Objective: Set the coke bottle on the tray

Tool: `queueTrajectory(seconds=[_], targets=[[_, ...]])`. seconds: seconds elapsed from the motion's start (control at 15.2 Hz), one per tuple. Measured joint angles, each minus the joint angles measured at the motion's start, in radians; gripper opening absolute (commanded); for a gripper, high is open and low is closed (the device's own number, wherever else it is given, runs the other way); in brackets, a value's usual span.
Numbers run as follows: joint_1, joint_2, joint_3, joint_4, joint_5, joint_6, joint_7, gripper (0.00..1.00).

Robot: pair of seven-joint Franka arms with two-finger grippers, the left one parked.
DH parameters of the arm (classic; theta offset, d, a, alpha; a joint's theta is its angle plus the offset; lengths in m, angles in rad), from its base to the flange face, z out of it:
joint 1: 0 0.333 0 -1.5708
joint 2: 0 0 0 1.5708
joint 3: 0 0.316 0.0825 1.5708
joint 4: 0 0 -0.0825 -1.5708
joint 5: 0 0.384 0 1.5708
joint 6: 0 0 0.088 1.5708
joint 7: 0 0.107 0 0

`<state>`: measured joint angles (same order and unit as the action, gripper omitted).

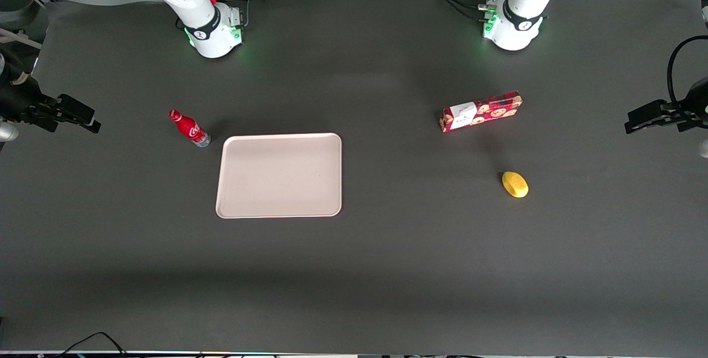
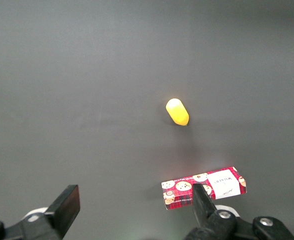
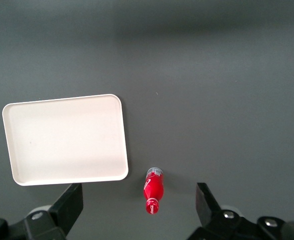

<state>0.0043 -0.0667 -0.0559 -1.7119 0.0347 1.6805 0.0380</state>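
With twelve o'clock taken as the direction away from the front camera, the following is recorded. The coke bottle is found on the dark table, not on the tray; it is located at about ten o'clock from the tray's middle, just off the tray's nearest rounded corner and apart from the rim. Its red cap is pointed toward ten o'clock and its clear base toward four o'clock as seen from the front; it stands upright. The tray is laid flat, with nothing seen on its pale surface. The gripper is held at about nine o'clock from the bottle, well apart from it, at the working arm's end of the table. In the right wrist view the gripper is seen spread wide with nothing between its fingers, and the coke bottle is seen in the gap between them, beside the tray. A flat red cookie box is noted at about two o'clock from the tray, toward the parked arm's end. A small yellow object is noted at about five o'clock from that box, nearer to the front camera.
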Motion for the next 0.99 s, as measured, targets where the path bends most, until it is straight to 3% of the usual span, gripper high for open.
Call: queueTrajectory(seconds=[0.99], targets=[[-0.003, 0.003, 0.0, -0.018, 0.0, -0.046, 0.0, 1.0]])
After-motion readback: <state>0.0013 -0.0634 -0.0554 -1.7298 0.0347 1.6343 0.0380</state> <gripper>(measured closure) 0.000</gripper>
